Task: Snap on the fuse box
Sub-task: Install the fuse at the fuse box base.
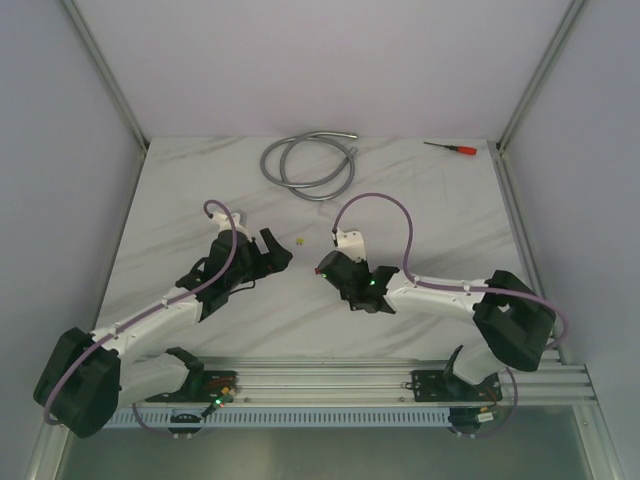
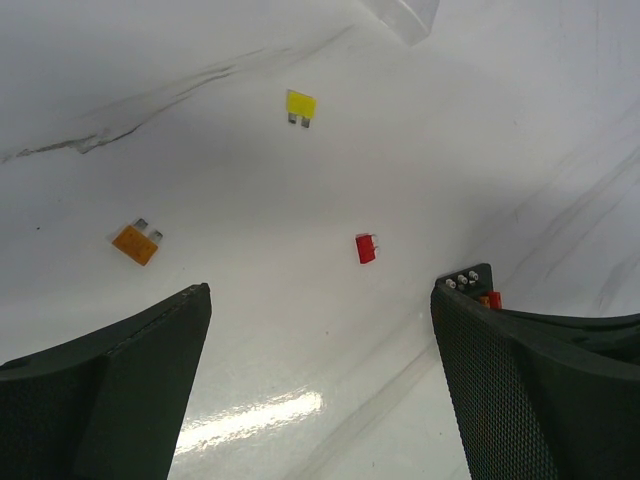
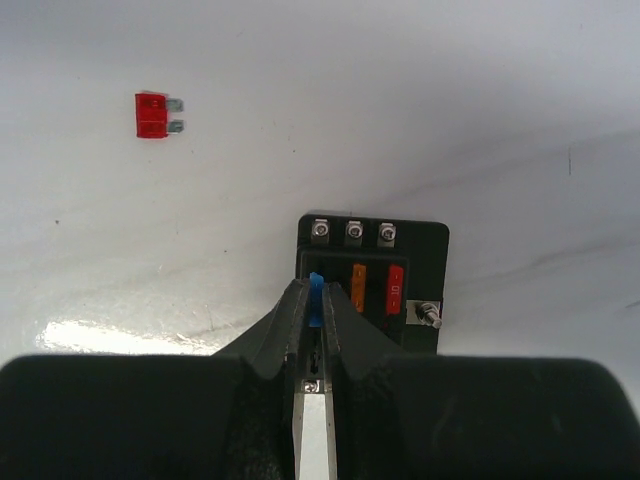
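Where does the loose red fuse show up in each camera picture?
Top external: red fuse, apparently the tiny speck mid-table.
Left wrist: red fuse near centre.
Right wrist: red fuse upper left.
Shared landmark: fuse box, right of it in left wrist; fuse box, below-right in right wrist.

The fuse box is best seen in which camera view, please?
The right wrist view: the fuse box shows nearly whole, screws and fuses plain; the right gripper, shut on a blue fuse, covers its near edge. The left wrist view catches one corner; the top external view shows it too small to tell.
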`<state>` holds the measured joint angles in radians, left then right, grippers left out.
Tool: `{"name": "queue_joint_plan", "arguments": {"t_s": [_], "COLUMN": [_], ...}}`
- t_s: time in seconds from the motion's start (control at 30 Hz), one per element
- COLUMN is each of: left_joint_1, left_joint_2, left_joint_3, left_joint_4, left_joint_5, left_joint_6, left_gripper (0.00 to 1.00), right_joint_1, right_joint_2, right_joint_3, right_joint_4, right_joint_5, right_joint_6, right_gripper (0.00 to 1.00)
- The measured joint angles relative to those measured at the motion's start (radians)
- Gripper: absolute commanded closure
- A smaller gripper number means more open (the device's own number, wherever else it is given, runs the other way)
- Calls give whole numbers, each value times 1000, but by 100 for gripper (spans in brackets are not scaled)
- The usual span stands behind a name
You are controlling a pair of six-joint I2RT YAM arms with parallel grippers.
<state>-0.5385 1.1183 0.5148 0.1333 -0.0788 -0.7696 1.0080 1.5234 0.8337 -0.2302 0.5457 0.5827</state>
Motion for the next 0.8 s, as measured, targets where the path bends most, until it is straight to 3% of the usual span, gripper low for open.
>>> {"name": "queue_joint_plan", "arguments": {"t_s": [0.8], "left_joint_1": [1], "left_joint_2": [-3], "left_joint_3": [0], "left_joint_4": [0], "left_joint_5": [0], "left_joint_6": [-1], "left_gripper": [0], "right_joint_1": [2], "right_joint_2": [-17], "right_joint_3": [-5], "right_joint_4": [2], "right_joint_5": [2], "right_joint_6": [0], "right_gripper": [100]}}
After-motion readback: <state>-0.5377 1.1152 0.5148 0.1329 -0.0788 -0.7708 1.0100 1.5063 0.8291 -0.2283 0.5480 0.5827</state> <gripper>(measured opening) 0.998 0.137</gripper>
